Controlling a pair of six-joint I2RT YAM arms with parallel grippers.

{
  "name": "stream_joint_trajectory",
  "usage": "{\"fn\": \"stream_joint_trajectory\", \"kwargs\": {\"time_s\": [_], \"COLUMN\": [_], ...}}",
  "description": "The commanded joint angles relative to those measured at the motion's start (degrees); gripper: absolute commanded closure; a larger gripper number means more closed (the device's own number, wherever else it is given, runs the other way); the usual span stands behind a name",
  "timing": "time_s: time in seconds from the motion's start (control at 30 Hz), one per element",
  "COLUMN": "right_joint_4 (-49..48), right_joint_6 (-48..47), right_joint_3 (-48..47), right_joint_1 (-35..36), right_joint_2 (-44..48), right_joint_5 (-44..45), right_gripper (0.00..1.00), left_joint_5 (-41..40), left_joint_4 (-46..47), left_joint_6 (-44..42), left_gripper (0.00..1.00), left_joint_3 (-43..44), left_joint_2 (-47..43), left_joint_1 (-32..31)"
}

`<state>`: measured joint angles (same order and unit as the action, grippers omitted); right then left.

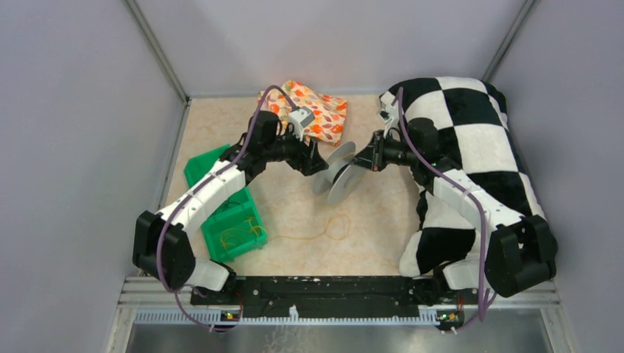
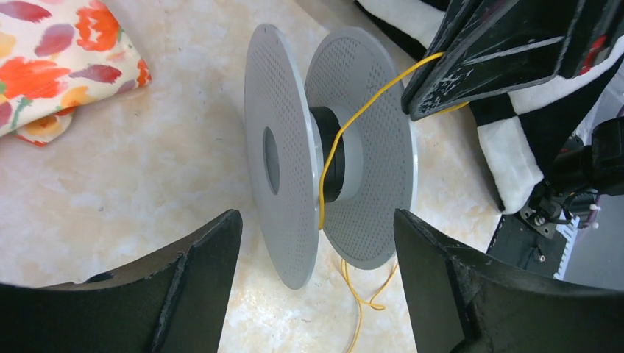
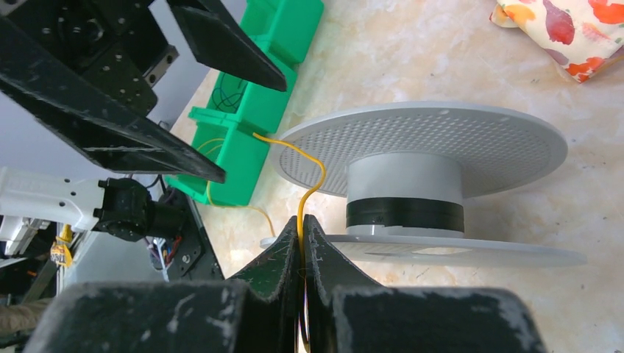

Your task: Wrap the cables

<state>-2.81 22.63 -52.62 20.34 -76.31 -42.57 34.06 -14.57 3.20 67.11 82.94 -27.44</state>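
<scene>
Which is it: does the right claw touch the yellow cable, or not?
Touching. The right wrist view shows the right claw shut on the cable, the yellow strand running out from between its fingertips toward the spool.

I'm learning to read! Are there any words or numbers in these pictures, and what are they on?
No words, numbers or signs can be read anywhere.
Spool, cable, green bin, flowered cloth, checkered blanket: no writing shows.
Small yellow tag-like bit at the left edge of the right wrist view: too blurred to read.
</scene>
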Motion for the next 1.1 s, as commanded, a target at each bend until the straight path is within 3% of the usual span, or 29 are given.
{"fn": "stream_joint_trajectory", "kwargs": {"time_s": [0.0, 0.43, 1.07], "right_joint_4": [-1.7, -0.4, -0.1], "right_joint_6": [-0.8, -0.7, -0.8], "right_joint_3": [-1.8, -2.5, -2.5], "right_joint_1": [-0.4, -0.4, -0.4], "right_joint_2": [-0.7, -1.4, -1.9], "right_joint_5": [0.0, 0.4, 0.4], "right_gripper": [1.00, 1.00, 1.00], "left_joint_5": [-3.5, -15.7, -21.2], "left_joint_4": [5.5, 7.1, 8.3], "left_joint_6": [2.0, 0.3, -1.6], "left_gripper": [0.18, 0.22, 0.36], "left_joint_3": [-2.2, -1.6, 2.7], "left_joint_2": [-4.2, -2.2, 3.5], "left_joint_1": [-0.8, -6.5, -9.0]}}
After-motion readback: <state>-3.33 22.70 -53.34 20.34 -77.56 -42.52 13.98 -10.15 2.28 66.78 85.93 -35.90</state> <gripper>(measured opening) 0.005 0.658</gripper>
